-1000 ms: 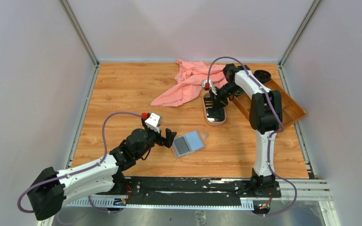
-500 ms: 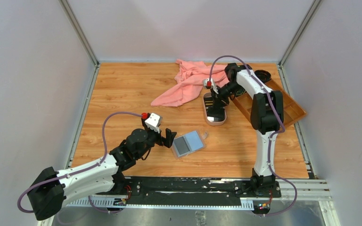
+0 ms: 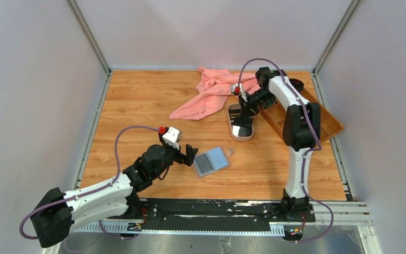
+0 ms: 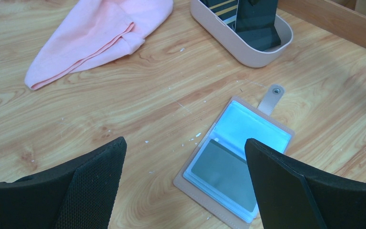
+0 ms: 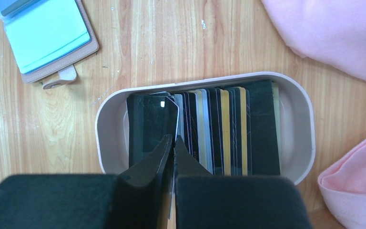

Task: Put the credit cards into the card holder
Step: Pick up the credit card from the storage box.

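What else lies on the wooden table [image 3: 137, 116]
A crumpled pink cloth [image 3: 211, 95] lies at the far middle, one corner trailing left (it tapers to a point in the left wrist view). Just beside its near right edge sits an oval pink-rimmed tray [image 4: 233, 45]; right of that, a brown compartment tray [image 3: 325, 119] lies angled at the table's right edge.

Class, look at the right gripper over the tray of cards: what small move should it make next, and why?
Probably lift straight up. The right gripper looks shut on one dark card in the tray, upright among the other cards. Raising it should clear the rim before it travels to the card holder, lying open beside the open left gripper.
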Robot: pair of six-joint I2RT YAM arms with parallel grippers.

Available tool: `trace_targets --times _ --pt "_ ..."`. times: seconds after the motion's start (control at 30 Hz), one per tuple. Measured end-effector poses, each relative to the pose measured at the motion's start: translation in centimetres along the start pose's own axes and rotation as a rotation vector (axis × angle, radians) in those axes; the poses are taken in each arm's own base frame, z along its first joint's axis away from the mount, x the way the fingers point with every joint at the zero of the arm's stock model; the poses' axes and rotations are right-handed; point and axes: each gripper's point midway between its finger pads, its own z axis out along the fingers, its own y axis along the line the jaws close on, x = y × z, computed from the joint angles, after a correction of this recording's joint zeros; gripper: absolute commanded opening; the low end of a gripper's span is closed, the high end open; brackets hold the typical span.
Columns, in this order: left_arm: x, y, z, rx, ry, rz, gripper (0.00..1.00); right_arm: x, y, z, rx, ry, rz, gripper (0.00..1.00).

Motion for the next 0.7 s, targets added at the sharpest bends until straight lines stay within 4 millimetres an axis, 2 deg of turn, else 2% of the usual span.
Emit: trace_targets --times 0.3,0.7 --pt "0.0 0.0 0.0 0.000 0.000 0.000 1.00 -1.1 -1.0 -1.5 0.043 -0.027 -0.002 0.00" --pt "0.2 0.0 0.0 -0.001 0.005 0.002 1.00 -1.8 -1.4 -2.4 0.067 -0.051 0.042 0.00"
